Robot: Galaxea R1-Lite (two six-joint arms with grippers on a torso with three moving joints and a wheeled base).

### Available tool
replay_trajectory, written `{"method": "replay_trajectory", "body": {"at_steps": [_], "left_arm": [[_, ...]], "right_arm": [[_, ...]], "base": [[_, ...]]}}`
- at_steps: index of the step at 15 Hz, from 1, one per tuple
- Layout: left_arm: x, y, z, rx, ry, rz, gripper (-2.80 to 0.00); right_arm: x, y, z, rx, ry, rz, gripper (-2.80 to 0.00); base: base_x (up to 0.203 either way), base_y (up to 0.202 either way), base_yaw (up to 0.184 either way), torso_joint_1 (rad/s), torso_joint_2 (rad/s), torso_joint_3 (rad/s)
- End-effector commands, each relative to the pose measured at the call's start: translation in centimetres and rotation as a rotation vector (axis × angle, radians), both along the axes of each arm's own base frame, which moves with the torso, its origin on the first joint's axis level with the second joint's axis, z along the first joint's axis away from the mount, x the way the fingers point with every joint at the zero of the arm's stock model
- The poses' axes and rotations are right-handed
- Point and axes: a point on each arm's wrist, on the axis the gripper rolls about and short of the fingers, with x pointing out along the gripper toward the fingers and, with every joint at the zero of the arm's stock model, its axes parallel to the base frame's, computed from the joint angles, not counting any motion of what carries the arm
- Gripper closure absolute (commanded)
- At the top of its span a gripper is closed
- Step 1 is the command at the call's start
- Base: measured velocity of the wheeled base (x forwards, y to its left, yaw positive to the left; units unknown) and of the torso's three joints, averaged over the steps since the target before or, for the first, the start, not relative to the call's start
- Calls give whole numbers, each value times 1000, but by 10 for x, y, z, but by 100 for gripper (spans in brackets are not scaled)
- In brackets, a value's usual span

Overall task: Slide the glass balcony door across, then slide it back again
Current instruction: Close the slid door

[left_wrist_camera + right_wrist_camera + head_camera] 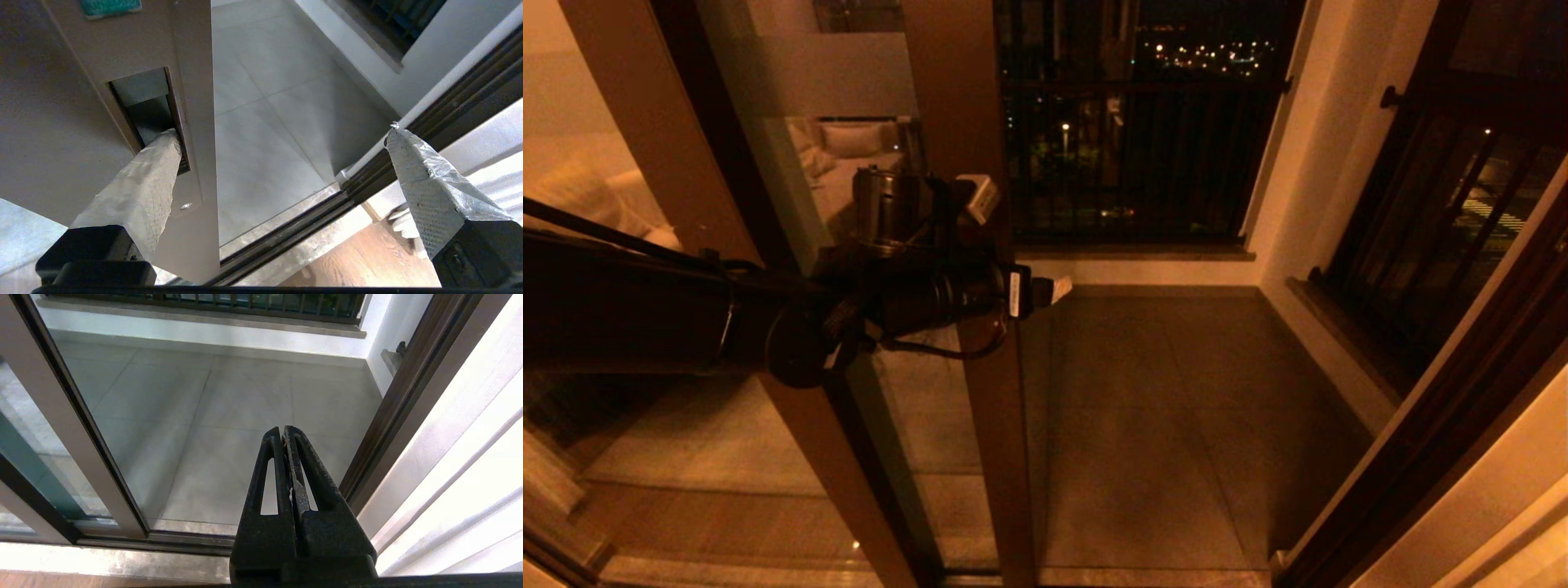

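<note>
1. The left gripper (282, 139) is spread wide, and one taped finger (143, 183) is poked into the recessed handle pocket (149, 112) on the stile of the glass balcony door (968, 163). The other finger hangs out in the open doorway, touching nothing.

2. So this is a hook in the pocket, not a clamp; nothing is pinched between the fingers.

3. Where's the door? Its brown stile sits right against the gripper, glass stretching away behind the arm's side, with the bare balcony floor (1176, 425) showing past the free finger. The doorway ahead is wide open.

4. Progress, as I read it: the panel stands slid aside, overlapping the other framed panel (645, 122). Whether this is the end of the first slide or the start of the return, these views can't settle.

5. At the least, one slide looks to remain.

6. The right gripper (286, 435) is pressed shut on nothing, hanging low by the door track (163, 535), idle.
</note>
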Motion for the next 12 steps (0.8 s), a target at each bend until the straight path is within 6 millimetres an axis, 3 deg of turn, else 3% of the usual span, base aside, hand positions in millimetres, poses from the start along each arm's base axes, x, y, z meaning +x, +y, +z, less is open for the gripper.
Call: {"method": "replay_trajectory", "body": {"at_steps": [1, 12], "left_arm": [[-1, -1, 0, 2, 5, -5, -280], [-3, -15, 1, -3, -4, -30, -280]], "right_arm": [[0, 0, 0, -1, 1, 2, 0], [0, 0, 0, -1, 1, 1, 0]], "base": [[0, 0, 0, 0, 0, 0], [0, 0, 0, 0, 0, 0]]}}
